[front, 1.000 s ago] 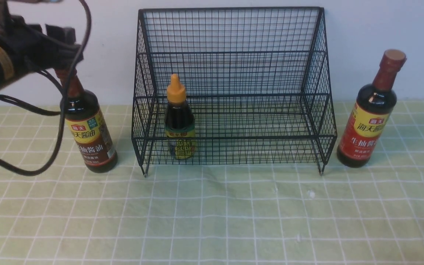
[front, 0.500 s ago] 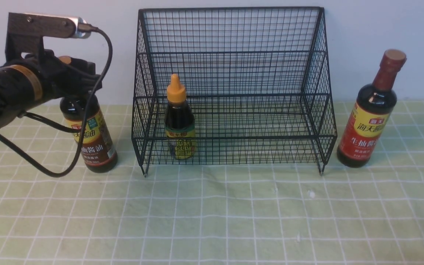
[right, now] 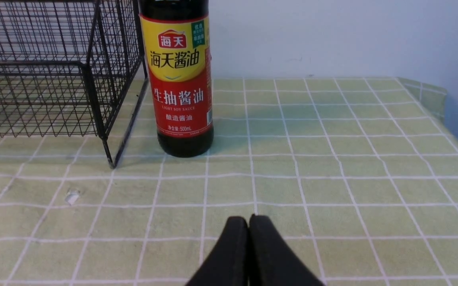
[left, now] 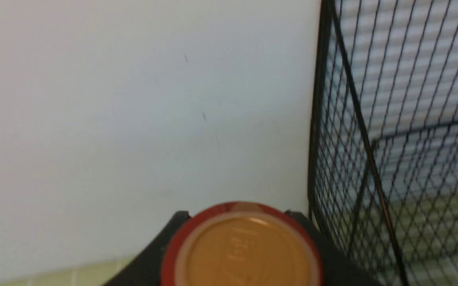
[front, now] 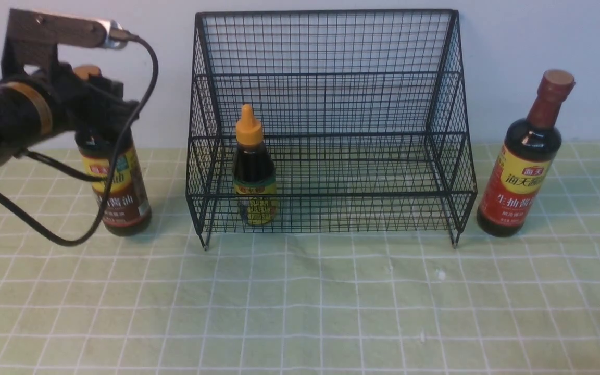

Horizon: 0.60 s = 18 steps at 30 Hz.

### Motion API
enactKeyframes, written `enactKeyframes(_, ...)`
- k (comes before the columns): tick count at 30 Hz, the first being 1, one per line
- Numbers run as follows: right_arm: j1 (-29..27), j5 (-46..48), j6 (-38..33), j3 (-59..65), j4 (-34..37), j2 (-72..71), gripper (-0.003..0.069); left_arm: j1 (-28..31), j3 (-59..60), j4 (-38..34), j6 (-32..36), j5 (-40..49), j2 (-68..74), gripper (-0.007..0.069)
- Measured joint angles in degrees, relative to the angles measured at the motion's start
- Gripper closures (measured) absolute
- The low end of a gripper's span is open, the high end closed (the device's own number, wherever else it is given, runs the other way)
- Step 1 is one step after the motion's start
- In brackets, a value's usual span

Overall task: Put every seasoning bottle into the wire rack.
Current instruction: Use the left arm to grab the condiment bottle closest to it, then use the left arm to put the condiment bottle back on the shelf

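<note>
The wire rack (front: 326,195) stands at the back middle against the wall. The short bottle with the orange pointed cap (front: 254,172) stands upright on its lower tier at the left end. My left gripper (front: 94,99) is shut on the neck of the tall bottle with the yellow-brown label (front: 115,192), just left of the rack. In the left wrist view its cap (left: 241,248) sits between the black fingers (left: 175,222), with the rack's side (left: 316,119) close by. The tall bottle with the yellow-red label (front: 521,177) stands right of the rack. My right gripper (right: 249,224) is shut and empty, low over the cloth in front of that bottle (right: 181,87).
A green checked cloth (front: 300,302) covers the table, and a pale wall rises right behind the rack. The table's right edge (right: 451,111) shows in the right wrist view. The rack's front right leg (right: 109,159) stands close beside the yellow-red bottle.
My left gripper came down from the upper left and closed on the yellow-brown bottle's neck. The bottle has since shifted a little to the left and stands straighter.
</note>
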Motion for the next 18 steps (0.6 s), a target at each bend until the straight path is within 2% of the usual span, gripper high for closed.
enactKeyframes(5,0.0,0.0,0.0,0.0,0.0,0.0,0.0673,-0.42,-7.54,0.07,-1.15,-1.02,-4.55,0.0365)
enactKeyframes(8,0.0,0.0,0.0,0.0,0.0,0.0,0.0673,-1.93,-12.79,0.2,-4.59,-1.95,-5.06,0.0365)
enactKeyframes(18,0.0,0.0,0.0,0.0,0.0,0.0,0.0673,-8.13,-22.37,0.32,-7.17,-3.07,1.09,0.0365)
